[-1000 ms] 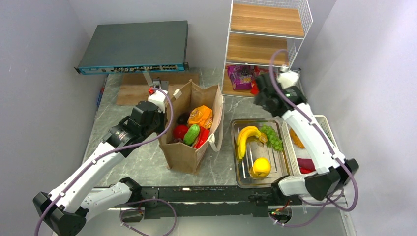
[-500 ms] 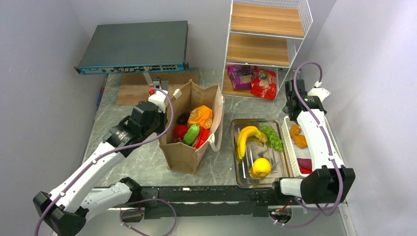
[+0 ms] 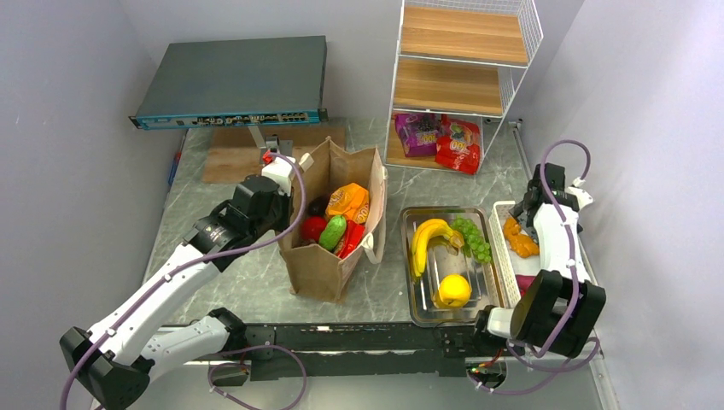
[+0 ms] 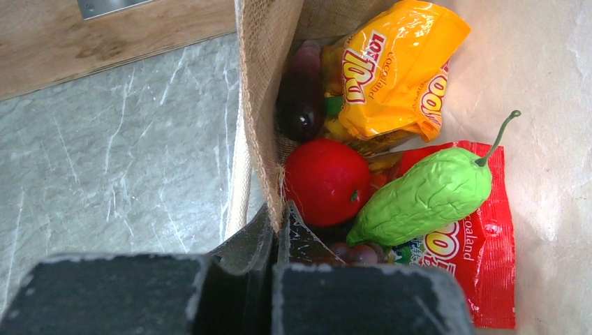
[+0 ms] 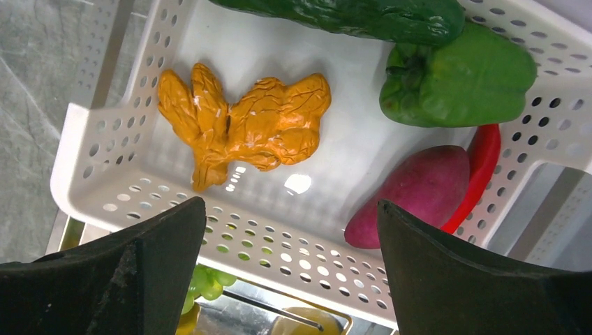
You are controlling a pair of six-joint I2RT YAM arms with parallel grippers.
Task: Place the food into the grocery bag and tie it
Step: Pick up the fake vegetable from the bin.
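The brown grocery bag [image 3: 329,260] stands open left of centre. My left gripper [image 4: 279,218] is shut on the bag's left rim [image 4: 262,84], one finger inside and one outside. Inside lie an orange snack packet [image 4: 391,70], a red apple [image 4: 324,181], a bumpy green cucumber [image 4: 426,199], a red packet [image 4: 482,272] and dark grapes [image 4: 356,252]. My right gripper [image 5: 290,237] hangs open above the white basket [image 5: 126,174] at the far right, holding nothing. Below it lie an orange knobbly root [image 5: 244,122], a green pepper [image 5: 461,80], a dark green cucumber [image 5: 349,14] and a purple sweet potato [image 5: 412,195].
A metal tray [image 3: 418,312] between bag and basket holds a banana [image 3: 427,239], green grapes [image 3: 472,235] and a lemon [image 3: 452,290]. A wire shelf [image 3: 461,51] at the back has purple [image 3: 417,132] and red [image 3: 458,143] packets. A wooden board [image 3: 230,154] and a grey box [image 3: 230,81] sit back left.
My right arm has swung from the shelf's foot to the right and toward the front, over the white basket, its jaws widening. The left arm and the bag have stayed put.
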